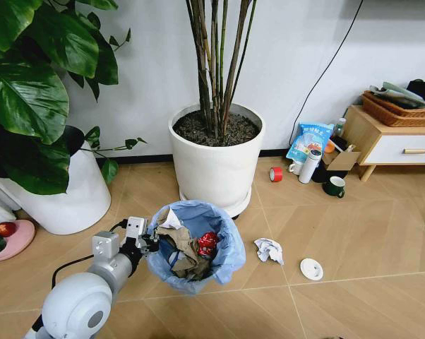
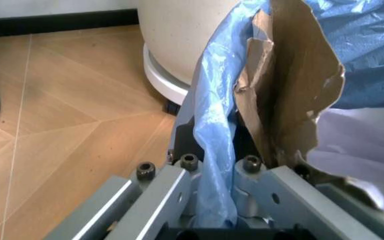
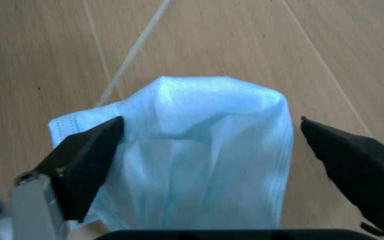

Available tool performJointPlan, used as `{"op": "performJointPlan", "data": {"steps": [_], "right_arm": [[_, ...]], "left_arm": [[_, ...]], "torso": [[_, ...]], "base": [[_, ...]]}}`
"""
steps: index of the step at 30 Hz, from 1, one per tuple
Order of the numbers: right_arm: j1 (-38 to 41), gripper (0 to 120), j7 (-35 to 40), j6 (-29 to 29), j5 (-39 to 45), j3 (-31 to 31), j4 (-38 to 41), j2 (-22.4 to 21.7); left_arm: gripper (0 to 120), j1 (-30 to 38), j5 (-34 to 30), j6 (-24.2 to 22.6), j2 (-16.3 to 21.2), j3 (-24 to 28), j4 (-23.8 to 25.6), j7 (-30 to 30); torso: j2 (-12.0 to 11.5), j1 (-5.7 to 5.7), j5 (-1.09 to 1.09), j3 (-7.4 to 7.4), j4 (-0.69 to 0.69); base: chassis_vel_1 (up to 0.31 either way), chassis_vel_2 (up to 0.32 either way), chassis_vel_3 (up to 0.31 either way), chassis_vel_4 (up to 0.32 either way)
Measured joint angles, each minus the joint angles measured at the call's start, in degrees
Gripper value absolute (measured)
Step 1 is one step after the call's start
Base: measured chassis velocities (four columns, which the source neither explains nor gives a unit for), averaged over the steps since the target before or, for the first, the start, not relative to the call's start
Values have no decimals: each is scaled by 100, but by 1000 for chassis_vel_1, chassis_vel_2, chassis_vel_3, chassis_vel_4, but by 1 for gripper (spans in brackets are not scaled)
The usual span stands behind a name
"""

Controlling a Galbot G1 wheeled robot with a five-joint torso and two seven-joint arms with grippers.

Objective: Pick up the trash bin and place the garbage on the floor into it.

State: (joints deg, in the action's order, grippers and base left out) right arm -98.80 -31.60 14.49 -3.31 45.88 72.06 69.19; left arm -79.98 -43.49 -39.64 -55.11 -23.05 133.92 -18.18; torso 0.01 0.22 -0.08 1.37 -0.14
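The trash bin, lined with a crinkled light-blue bag, is in the middle of the floor just in front of me. My left gripper is shut on its rim; the left wrist view shows the blue bag pinched in the gripper. Brown paper and a red crushed can lie inside. Crumpled white paper lies on the floor right of the bin. My right gripper is open, its dark fingers on either side of a pale blue face mask above the wooden floor.
A big white plant pot stands right behind the bin, and another pot at the left. A white round lid, a red tape roll, a mug and a low cabinet are at the right.
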Motion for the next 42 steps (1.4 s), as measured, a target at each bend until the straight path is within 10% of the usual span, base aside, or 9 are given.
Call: {"op": "performJointPlan", "data": {"steps": [34, 42], "right_arm": [[-234, 0, 67, -111, 165, 153, 267, 10], [-351, 0, 156, -158, 680, 350, 791, -226]], "left_arm": [[0, 125, -88, -5, 52, -3, -57, -6], [0, 110, -88, -3, 53, -2, -42, -6]], "torso": [[-4, 0, 11, 2, -1], [-4, 0, 5, 1, 2]], "base": [[0, 0, 0, 0], [0, 0, 0, 0]]}}
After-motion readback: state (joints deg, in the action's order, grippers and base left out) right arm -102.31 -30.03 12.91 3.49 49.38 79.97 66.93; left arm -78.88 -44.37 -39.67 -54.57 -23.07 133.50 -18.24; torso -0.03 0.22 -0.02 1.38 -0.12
